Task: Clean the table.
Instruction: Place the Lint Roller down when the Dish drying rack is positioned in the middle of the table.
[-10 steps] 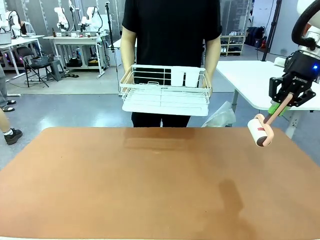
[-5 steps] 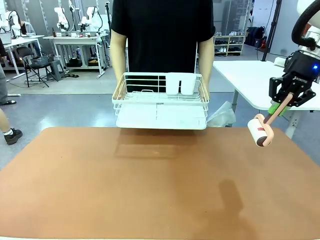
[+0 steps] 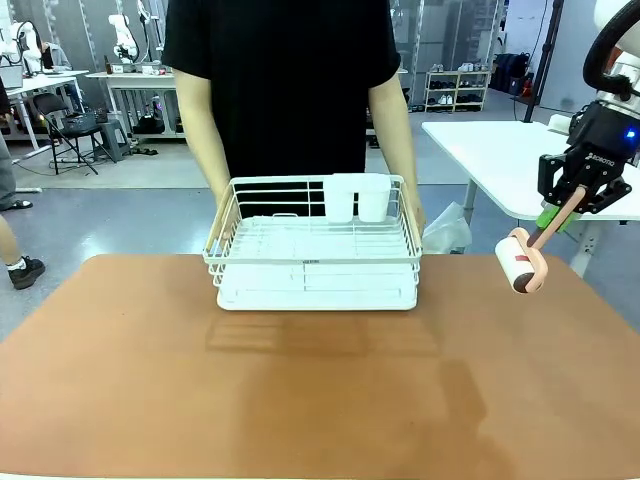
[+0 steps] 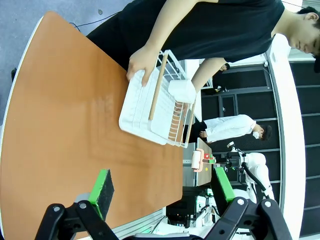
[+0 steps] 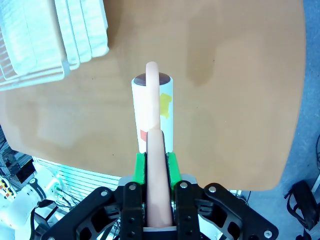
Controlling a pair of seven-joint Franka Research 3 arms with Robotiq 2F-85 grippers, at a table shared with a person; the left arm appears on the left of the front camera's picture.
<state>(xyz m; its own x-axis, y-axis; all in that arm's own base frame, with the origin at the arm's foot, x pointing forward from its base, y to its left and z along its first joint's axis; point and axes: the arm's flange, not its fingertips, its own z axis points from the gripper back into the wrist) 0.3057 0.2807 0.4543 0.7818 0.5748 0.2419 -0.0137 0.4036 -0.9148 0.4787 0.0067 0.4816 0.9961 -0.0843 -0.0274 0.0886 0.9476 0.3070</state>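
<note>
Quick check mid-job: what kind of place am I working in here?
Most likely a lab or workshop rather than a home: white work tables on metal legs, open storage shelves along the back, and a person in a white coat farther off.

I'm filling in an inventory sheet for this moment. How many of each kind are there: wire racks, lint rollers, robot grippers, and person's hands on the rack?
White wire rack: 1
Lint roller: 1
Grippers: 2 (left gripper open, right gripper shut on the roller's handle)
Person's hands on the rack: 2 (one hand, other hand)
Total: 6
</note>
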